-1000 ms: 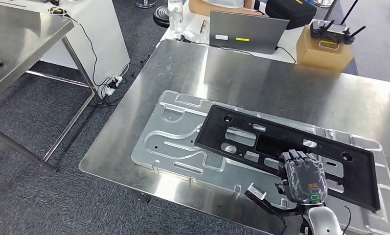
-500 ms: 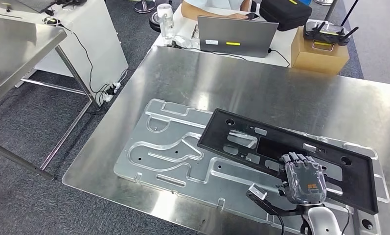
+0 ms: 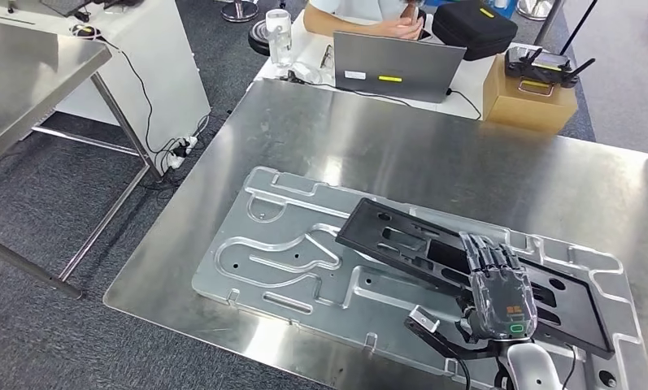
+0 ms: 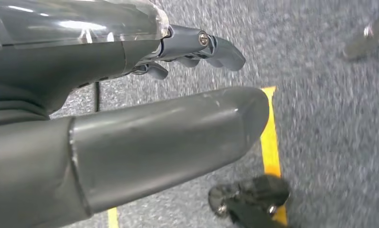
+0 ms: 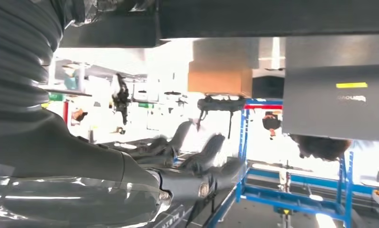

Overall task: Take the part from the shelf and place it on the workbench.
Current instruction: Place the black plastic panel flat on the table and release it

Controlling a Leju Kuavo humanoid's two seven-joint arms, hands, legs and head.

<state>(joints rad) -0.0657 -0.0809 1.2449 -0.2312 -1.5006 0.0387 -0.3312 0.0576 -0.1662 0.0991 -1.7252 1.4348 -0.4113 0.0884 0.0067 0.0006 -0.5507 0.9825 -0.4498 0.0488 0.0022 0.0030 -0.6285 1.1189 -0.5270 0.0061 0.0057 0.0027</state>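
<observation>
Black part lying tilted on the silver fixture plate atop the steel workbench. Right hand resting palm-down on the part's near-right stretch, fingers straight and close together, laid over the top face, not curled around an edge. Left hand hanging over grey carpet, fingers loosely apart, holding nothing.

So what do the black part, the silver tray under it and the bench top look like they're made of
Black part: probably moulded plastic, matte, with dull sheen and cut-out windows. Silver tray: likely aluminium, satin finish, with raised ridges that catch the light. Bench top: looks like brushed stainless steel, showing blurred reflections of the laptop and box.
</observation>
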